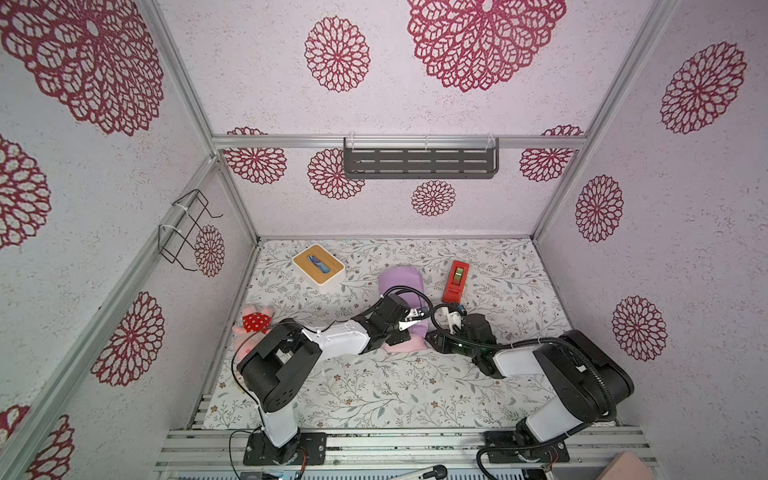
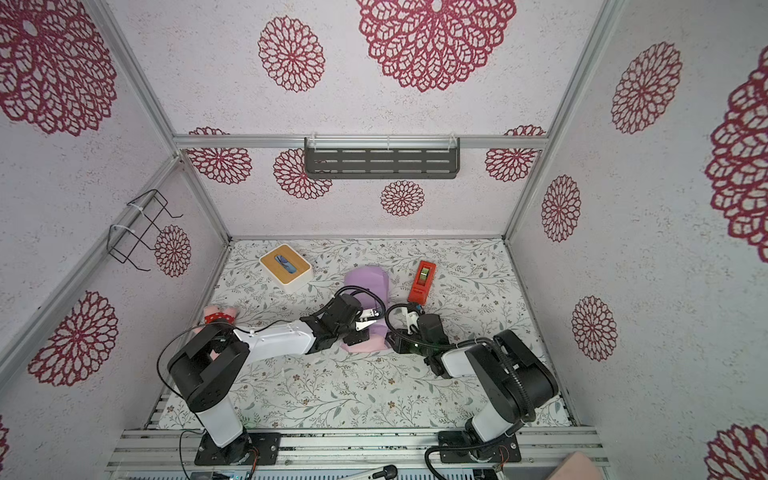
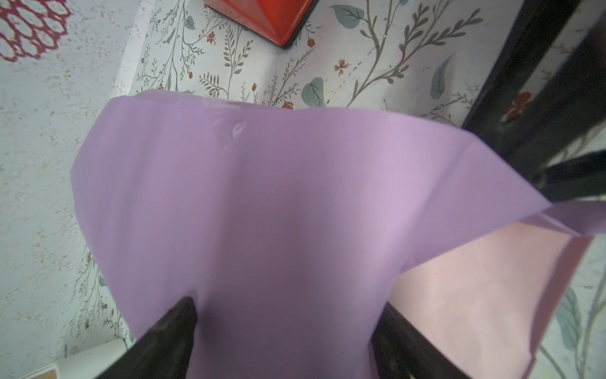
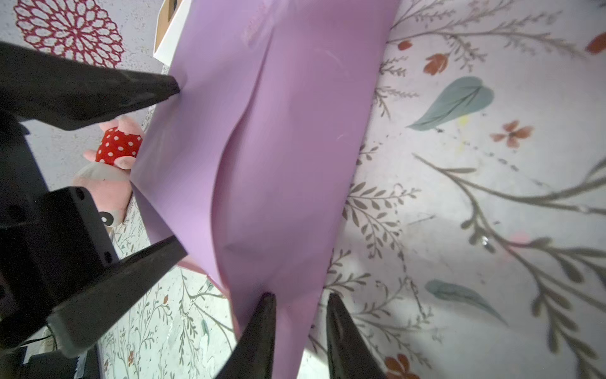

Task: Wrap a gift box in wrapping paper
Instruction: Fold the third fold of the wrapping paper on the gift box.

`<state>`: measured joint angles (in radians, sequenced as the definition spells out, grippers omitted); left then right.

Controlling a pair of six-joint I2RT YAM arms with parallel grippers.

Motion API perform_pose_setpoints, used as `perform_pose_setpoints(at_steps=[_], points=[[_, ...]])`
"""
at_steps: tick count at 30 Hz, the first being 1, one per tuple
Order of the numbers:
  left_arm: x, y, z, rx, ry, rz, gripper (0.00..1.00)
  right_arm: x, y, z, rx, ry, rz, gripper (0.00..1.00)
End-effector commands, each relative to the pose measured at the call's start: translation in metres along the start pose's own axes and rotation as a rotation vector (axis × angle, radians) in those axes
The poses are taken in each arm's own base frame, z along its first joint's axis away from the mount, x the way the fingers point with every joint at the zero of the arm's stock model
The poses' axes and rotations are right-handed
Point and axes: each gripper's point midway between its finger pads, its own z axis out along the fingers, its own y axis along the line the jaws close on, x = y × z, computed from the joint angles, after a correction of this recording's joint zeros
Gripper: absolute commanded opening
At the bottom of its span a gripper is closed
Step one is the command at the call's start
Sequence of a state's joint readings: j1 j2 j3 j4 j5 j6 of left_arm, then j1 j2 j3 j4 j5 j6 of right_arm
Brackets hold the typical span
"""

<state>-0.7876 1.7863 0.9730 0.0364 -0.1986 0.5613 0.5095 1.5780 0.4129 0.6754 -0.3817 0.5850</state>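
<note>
Right wrist view: the right gripper (image 4: 301, 295) has its jaws partly apart. The lilac end of the wrapping paper (image 4: 278, 131) runs between them, and the floral tabletop (image 4: 459, 197) shows between the paper and one finger, so no firm hold is seen. Opposite, the left gripper (image 4: 180, 165) stands wide, both fingertips pressed against the paper from either side. Its own wrist camera shows the lilac sheet narrowing where the two fingers bear on it, with a pale pink face turned out at one end. In both top views the paper lies as a long folded bundle about midway between the tabletop's side edges, lilac toward the far edge and pink toward the near. The gift box cannot be seen, and the pictures do not tell whether it sits inside the bundle. A red tape dispenser (image 1: 455, 281) lies between the bundle and the right edge. A white wooden-topped box (image 1: 318, 263) sits near the far left corner, and a plush toy (image 1: 254, 322) rests at the left edge.
</note>
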Motion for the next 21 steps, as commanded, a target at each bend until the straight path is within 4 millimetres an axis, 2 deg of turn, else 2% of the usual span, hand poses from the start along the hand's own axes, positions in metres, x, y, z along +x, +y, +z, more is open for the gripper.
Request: perform_pose_setpoints(at_steps=[1,6,10,13,16,21], points=[[0.022,-0.021,0.007,0.057,0.068,0.028,0.84,-0.007,-0.004,-0.010,0.043,-0.034,-0.028,0.33],[0.023,-0.021,0.007,0.056,0.073,0.030,0.84,-0.005,-0.010,-0.026,0.061,-0.052,-0.045,0.39],[0.022,-0.021,0.007,0.055,0.070,0.029,0.84,-0.008,0.006,-0.035,-0.006,-0.098,-0.081,0.47],[0.021,-0.022,0.007,0.057,0.068,0.030,0.84,-0.011,0.021,-0.031,-0.055,-0.123,-0.105,0.52],[0.022,-0.022,0.007,0.056,0.070,0.030,0.84,-0.020,0.026,-0.023,-0.058,-0.156,-0.095,0.52],[0.022,-0.021,0.006,0.055,0.068,0.025,0.84,-0.030,0.025,-0.012,-0.048,-0.196,-0.074,0.44]])
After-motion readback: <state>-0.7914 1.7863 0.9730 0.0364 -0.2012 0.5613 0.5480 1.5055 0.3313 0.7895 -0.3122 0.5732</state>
